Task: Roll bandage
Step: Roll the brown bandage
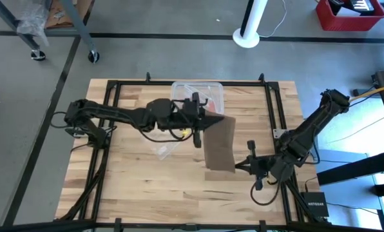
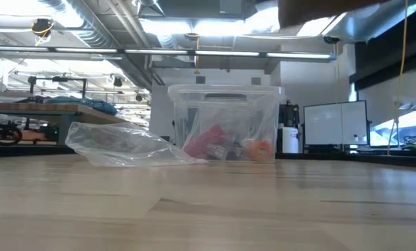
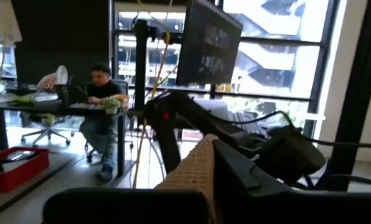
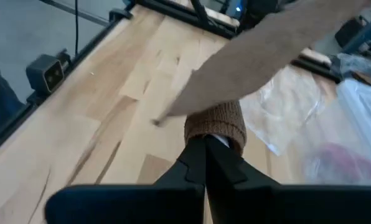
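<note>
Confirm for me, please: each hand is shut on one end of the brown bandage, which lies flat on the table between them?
Not quite. Each hand, left hand and right hand, is shut on one end of the bandage, but it hangs in the air between them, as the right wrist view shows; the low view shows none on the table.

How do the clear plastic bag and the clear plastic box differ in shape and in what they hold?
The plastic bag lies flat and crumpled on the table, while the plastic box stands upright with straight walls and a lid. The box holds red and orange items; whether the bag holds anything cannot be told. The bag is lower than the box. Both are clear and stand close together.
</note>
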